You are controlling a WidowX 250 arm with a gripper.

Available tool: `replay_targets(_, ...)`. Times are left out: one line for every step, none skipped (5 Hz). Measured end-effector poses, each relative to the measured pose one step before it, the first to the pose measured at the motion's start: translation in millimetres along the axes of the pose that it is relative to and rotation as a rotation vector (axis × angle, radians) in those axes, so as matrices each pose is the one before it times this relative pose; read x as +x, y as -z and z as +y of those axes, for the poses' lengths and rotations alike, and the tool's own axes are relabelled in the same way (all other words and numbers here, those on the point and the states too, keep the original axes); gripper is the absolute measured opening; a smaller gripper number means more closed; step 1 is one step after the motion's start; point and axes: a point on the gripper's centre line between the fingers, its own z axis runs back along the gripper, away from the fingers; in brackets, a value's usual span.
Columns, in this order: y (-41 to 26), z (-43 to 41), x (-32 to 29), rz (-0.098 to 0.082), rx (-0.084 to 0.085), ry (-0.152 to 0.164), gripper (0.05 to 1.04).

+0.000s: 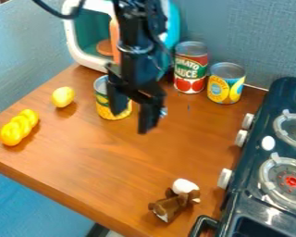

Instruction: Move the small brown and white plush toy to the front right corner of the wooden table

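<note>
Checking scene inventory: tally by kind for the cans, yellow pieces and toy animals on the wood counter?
Cylindrical metal cans with printed labels: 3
Small rounded yellow piece: 1
Lumpy yellow row, taken as one piece: 1
Small brown-and-white toy animal: 1
Total: 6

My gripper (pixel 135 121) hangs over the brown table (pixel 107 159), its two fingers apart, close to a yellow can (pixel 105 109). Two more cans (pixel 190 69) stand behind me. I see a lemon (pixel 63 96), a bumpy yellow toy (pixel 19 127), a brown toy dog (pixel 173 202) and a stove (pixel 252 192).
</note>
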Motion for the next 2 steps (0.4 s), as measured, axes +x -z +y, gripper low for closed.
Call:
replay_targets(-1.21,22.97,-9.32,0.0352,0.008,-0.0024,1.006)
replay_targets(4.03,21.66,-2.05,0.018,-0.0349,0.0145,1.006)
